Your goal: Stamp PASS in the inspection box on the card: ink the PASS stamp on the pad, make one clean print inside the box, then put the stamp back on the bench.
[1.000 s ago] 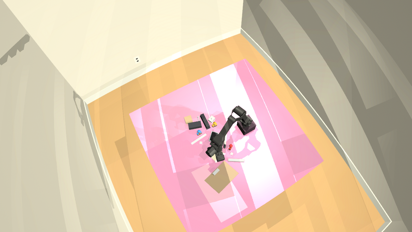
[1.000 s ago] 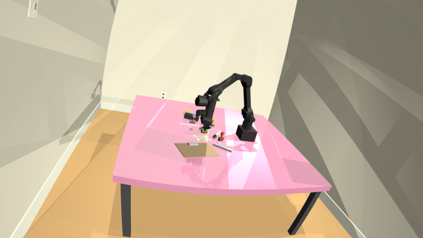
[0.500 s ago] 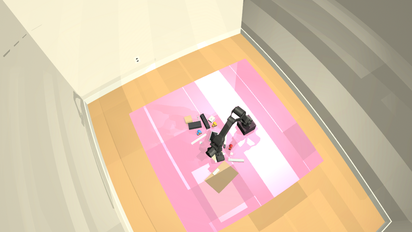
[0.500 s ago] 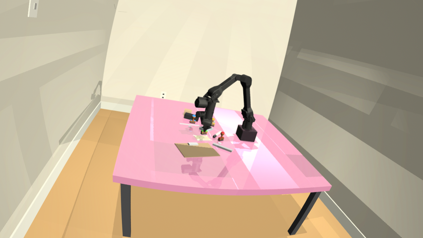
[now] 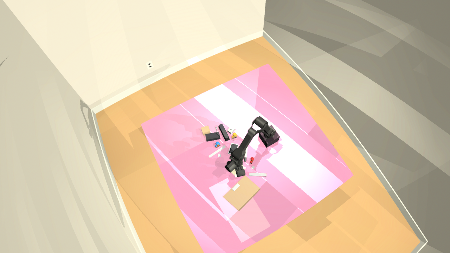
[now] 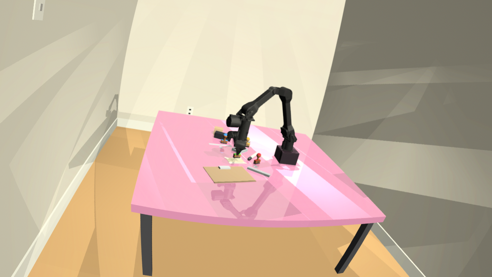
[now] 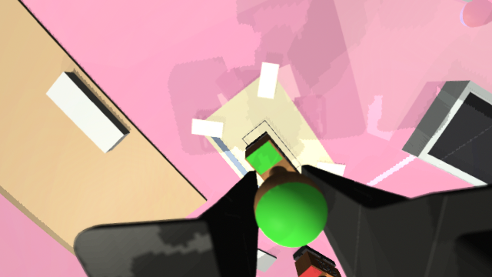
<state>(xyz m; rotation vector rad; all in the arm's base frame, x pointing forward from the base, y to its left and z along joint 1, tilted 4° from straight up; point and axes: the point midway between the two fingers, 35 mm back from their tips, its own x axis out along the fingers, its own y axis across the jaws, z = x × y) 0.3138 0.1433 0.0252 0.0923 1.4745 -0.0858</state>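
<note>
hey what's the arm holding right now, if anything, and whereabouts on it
The green-topped stamp, gripped by its handle, around the brown part just under the green knob.
</note>
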